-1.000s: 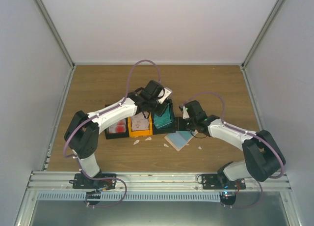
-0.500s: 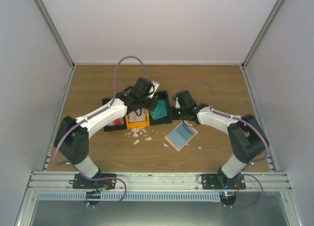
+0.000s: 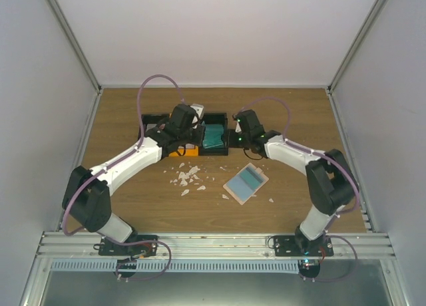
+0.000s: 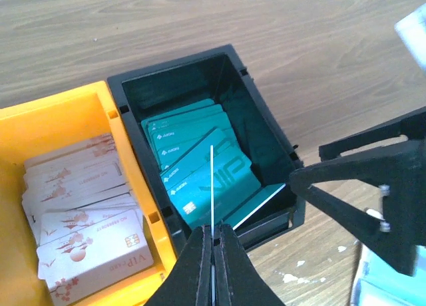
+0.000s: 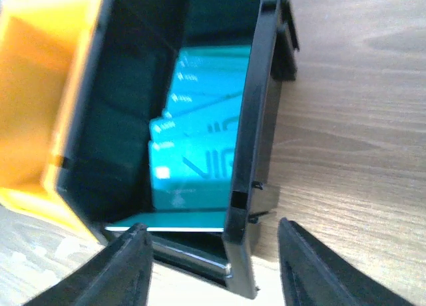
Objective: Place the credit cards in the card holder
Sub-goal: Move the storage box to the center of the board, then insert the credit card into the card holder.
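In black bin: teal cards; orange bin: white cards.

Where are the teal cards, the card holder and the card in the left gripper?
teal cards (image 4: 229,183), left wrist view, face of the top card.
card holder (image 3: 235,191), top external view, its lower-left part.
held card (image 4: 212,176), left wrist view, its thin edge.

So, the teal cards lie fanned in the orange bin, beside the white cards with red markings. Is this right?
Not quite. The teal cards lie fanned in the black bin, not the orange one. The orange bin beside it holds the white cards with red markings. The left wrist view shows this.
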You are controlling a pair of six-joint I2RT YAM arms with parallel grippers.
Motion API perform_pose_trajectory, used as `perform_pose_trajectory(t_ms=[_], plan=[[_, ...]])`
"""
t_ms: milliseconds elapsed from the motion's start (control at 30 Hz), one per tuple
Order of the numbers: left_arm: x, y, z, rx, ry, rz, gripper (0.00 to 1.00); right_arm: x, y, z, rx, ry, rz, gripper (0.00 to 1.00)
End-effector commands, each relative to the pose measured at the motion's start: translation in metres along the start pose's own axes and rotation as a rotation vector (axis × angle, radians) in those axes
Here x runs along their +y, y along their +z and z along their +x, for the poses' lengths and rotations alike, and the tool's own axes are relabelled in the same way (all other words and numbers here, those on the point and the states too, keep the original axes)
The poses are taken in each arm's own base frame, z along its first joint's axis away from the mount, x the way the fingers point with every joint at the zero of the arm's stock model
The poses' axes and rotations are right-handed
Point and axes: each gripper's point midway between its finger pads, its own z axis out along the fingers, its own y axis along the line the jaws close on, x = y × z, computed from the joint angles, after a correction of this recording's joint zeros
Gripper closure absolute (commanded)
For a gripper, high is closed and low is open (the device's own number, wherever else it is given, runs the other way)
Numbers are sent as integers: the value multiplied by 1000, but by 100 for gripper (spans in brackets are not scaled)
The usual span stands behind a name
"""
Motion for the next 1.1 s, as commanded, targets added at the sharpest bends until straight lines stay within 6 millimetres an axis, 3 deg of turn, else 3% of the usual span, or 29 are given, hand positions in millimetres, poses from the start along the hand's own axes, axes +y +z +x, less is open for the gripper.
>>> perform_pose_trajectory(t_ms=[0,200,300,467,600,767,933,1067], plan=[[-9,-23,-36,-159,-62,68,100,18,-54,-40,-158,-7,-82,43],[-44,-58,-60,-258,-133,295,100,41,-123,-40,-256,-34,-293,32],[-71,-90,-76,-315,-189,487,100,60,-166,-43,-352,-36,-448,26],[-101,-154,-103,-460,-281,776,100,89,-226,-50,-458,55,-685,28],[-109,-179,-109,-486,-376,910,100,111,-245,-53,-416,71,-820,37],[-113,-193,-110,-502,-455,997,100,128,-261,-50,-398,82,-963,55],[-112,-189,-106,-493,-489,1007,100,133,-267,-40,-380,121,-1079,60],[-114,-188,-103,-483,-496,1025,100,137,-261,-37,-344,133,-1101,65]])
